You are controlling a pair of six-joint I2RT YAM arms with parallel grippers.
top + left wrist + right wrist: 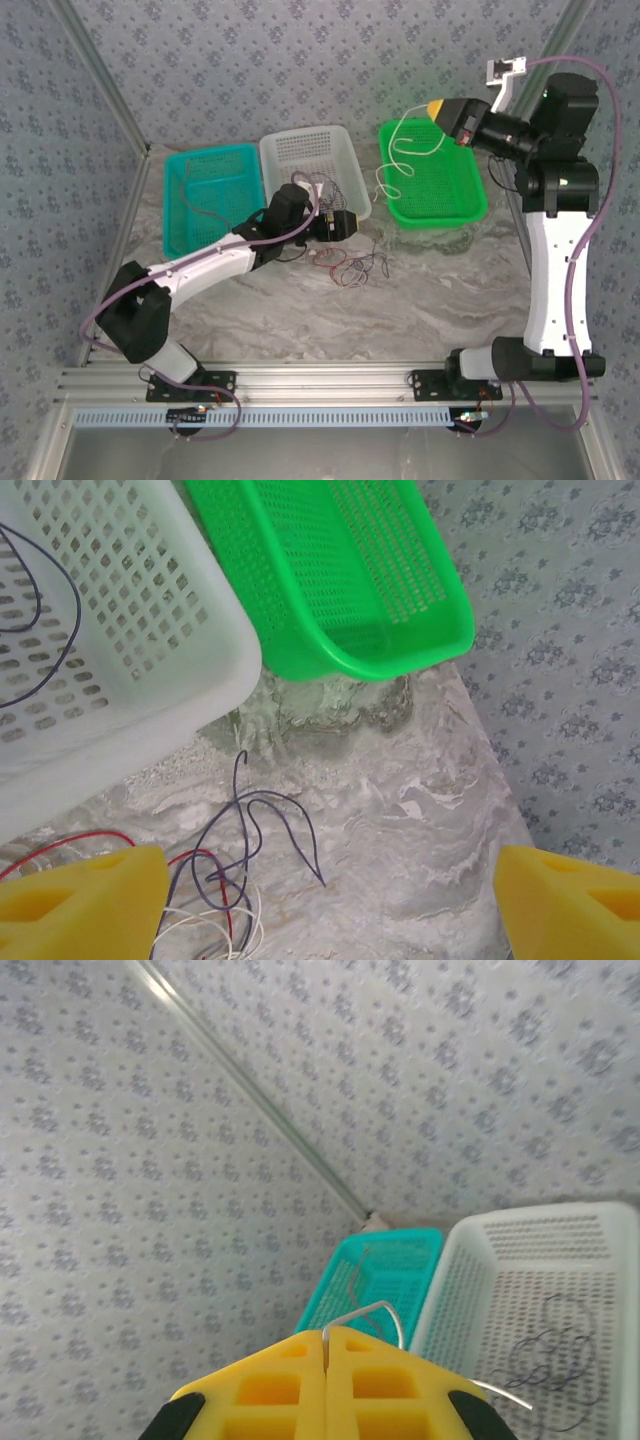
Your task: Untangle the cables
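Left gripper (pixel 330 880) jaws wide apart; tangled red, dark and whitish cables (pixel 215 880) lie on the table (pixel 420 810) beside one finger. Right gripper (pixel 326 1345) jaws clamped on one whitish cable (pixel 365 1307), which dangles below them over the green basket (pixel 440 222).

no text, labels or numbers can be read anywhere.

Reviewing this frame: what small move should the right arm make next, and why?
Probably lower a little and open the right gripper. It is shut on a thin whitish wire that hangs in loops above the green plastic mesh basket, apart from the tangle of thin wires, so releasing should drop it in.
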